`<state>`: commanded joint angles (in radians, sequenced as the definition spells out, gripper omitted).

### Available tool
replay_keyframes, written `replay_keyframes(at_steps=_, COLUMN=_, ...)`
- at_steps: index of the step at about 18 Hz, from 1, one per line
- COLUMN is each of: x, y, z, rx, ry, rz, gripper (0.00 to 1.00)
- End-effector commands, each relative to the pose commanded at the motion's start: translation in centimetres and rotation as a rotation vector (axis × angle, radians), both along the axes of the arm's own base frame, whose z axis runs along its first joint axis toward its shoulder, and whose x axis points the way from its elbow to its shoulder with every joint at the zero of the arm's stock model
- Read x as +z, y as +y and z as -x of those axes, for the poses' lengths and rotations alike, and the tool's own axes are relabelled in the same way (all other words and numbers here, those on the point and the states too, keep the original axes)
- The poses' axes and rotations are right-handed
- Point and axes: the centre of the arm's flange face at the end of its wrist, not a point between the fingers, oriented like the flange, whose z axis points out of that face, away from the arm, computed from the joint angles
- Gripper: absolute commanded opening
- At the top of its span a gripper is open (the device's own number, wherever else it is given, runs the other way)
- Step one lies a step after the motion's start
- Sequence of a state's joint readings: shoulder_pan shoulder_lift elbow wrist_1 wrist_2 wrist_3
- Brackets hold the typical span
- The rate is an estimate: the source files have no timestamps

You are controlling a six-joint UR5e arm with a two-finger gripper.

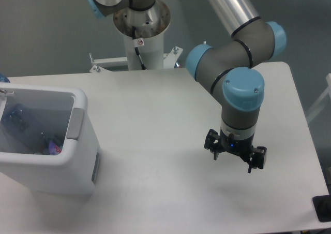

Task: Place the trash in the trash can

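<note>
The trash can point(77, 169), a white bin with a thick rim and a grey side panel point(76, 123), stands at the table's left edge. Inside it lie bluish clear trash point(15, 117) and a small purple piece point(53, 149), too indistinct to name. My gripper point(235, 154) hangs over the right part of the table, far from the can, pointing down. Its two black fingers point(211, 143) are spread wide apart, open, with nothing between them. No trash shows on the tabletop.
The arm's white pedestal point(142, 34) rises behind the table's far edge. A black object point(321, 209) sits off the front right corner. The white tabletop point(155, 120) lies between the can and my gripper.
</note>
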<state>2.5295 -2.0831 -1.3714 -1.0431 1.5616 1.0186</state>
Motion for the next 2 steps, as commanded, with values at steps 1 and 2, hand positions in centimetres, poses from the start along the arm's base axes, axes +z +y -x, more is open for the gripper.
replay_keyframes(at_steps=1, x=-0.09, y=-0.01, z=-0.04, rx=0.000, ry=-0.003, rz=0.001, gripper=1.00)
replay_keyframes(at_steps=2, x=-0.07, y=-0.02, z=-0.02, rx=0.000, ry=-0.001, rz=0.001, gripper=1.00)
